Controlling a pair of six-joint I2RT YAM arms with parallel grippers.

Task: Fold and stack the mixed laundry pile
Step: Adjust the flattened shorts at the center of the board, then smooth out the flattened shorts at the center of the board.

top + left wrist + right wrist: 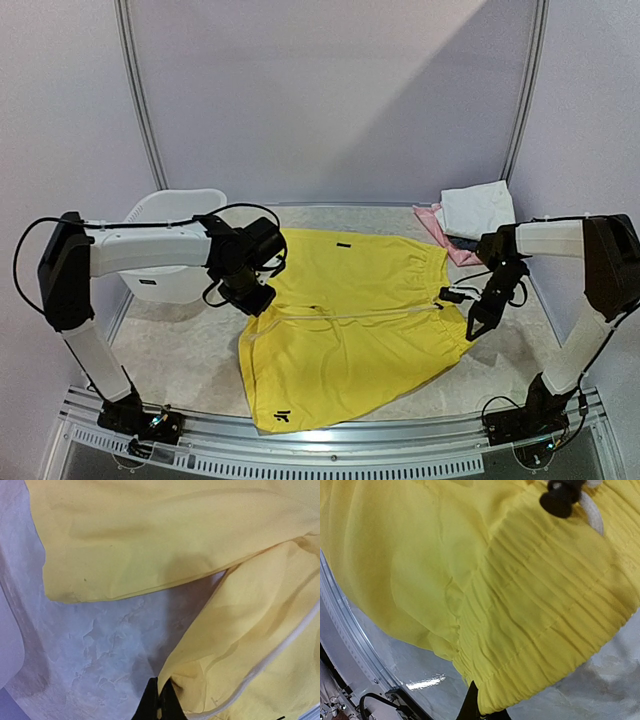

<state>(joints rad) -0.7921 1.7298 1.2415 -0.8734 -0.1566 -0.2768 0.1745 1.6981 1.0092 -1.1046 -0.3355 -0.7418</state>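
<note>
Bright yellow shorts (350, 330) lie spread over the middle of the table, waistband to the right. My left gripper (256, 300) is shut on the shorts' left edge; the left wrist view shows the black fingertips (150, 705) pinching a yellow fold (210, 645). At the shorts' right side, my right gripper (474, 330) is shut on the lower corner of the waistband. The ribbed elastic (540, 610) runs down between its fingers (472, 705) in the right wrist view. The drawstring's black-tipped end (562, 497) lies on the cloth. A folded white garment (478, 208) sits at the back right.
A white plastic basket (170, 245) stands at the back left, just behind the left arm. Pink cloth (436, 228) lies under the white garment. A metal rail (330, 445) runs along the table's near edge, and bare grey tabletop (100, 645) shows left of the shorts.
</note>
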